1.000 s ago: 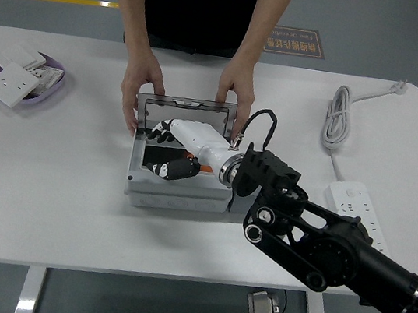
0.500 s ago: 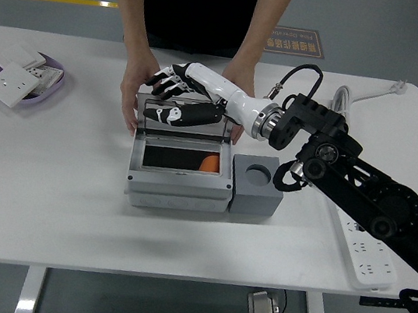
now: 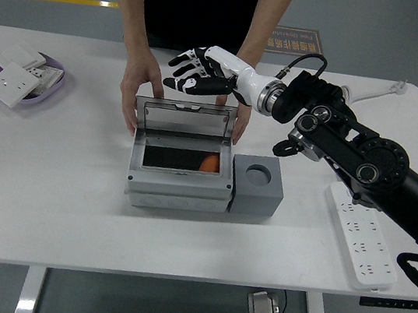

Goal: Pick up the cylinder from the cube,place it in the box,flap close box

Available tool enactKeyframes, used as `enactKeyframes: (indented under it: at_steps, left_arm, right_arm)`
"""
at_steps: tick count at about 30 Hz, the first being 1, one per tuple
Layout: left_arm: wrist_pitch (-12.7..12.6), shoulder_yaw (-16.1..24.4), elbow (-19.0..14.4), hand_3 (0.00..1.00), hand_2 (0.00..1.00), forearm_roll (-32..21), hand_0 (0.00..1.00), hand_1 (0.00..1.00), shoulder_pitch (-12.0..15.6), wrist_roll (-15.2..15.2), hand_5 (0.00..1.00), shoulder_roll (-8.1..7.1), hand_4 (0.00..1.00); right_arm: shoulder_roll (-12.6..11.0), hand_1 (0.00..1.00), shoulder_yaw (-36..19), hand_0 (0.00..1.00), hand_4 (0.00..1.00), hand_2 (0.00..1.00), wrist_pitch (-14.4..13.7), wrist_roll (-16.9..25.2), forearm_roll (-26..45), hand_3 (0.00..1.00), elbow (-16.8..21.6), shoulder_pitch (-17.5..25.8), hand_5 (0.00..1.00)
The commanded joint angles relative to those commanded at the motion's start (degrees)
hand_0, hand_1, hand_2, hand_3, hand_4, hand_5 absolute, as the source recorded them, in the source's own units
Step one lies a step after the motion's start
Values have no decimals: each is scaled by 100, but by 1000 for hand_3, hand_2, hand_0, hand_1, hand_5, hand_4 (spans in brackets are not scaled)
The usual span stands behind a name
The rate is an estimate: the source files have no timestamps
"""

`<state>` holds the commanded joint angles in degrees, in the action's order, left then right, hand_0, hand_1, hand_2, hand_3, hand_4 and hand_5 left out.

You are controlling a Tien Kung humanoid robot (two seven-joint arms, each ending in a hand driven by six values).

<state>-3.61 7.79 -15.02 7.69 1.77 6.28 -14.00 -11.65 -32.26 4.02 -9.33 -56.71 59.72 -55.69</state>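
The cylinder (image 3: 209, 163) is orange and lies inside the box (image 3: 180, 177), at the right end of the dark opening; only a part of it shows under the rim. The box is grey and sits near the middle of the white table (image 3: 46, 195), and its lid (image 3: 185, 121) stands up at the far side, tilted a little back — it is not closed. Just to the right of the box, touching it, stands the grey cube (image 3: 256, 186), with a round hole on its top that holds nothing. The right hand (image 3: 197, 76) hovers above and behind the lid, with the fingers spread and relaxed, and it holds nothing; I cannot tell if the fingertips touch the lid's top edge. Its black arm (image 3: 366, 160) comes in from the right side over the table. A person stands at the far side, and the person's left-side hand (image 3: 139, 87) rests at the left edge of the lid, while the other hand (image 3: 237, 125) is at the right edge, partly hidden behind the robot's wrist. On the right lie a white power strip (image 3: 362, 238) and a coiled white cable (image 3: 338, 117) — on the far left, a purple plate (image 3: 57, 75) with white switch plates (image 3: 13, 84).
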Motion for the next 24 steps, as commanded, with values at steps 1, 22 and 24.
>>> enactKeyframes:
  at_steps: [1, 22, 24]
  left_arm:
    - [-1, 0, 2, 596, 578, -6, 567, 614, 5, 0, 249, 2, 721]
    - [-4, -43, 16, 592, 575, -83, 567, 614, 39, -29, 230, 25, 709]
    - [-5, -53, 17, 592, 575, -100, 567, 614, 44, -34, 230, 24, 709]
  right_arm:
    - [-51, 635, 30, 721, 800, 657, -12, -13, -58, 679, 44, 56, 376]
    - [-953, 630, 471, 715, 774, 657, -447, -251, -1268, 681, 2390, 860, 385]
    - [-952, 630, 563, 715, 774, 657, -506, -255, -1251, 681, 2441, 995, 385]
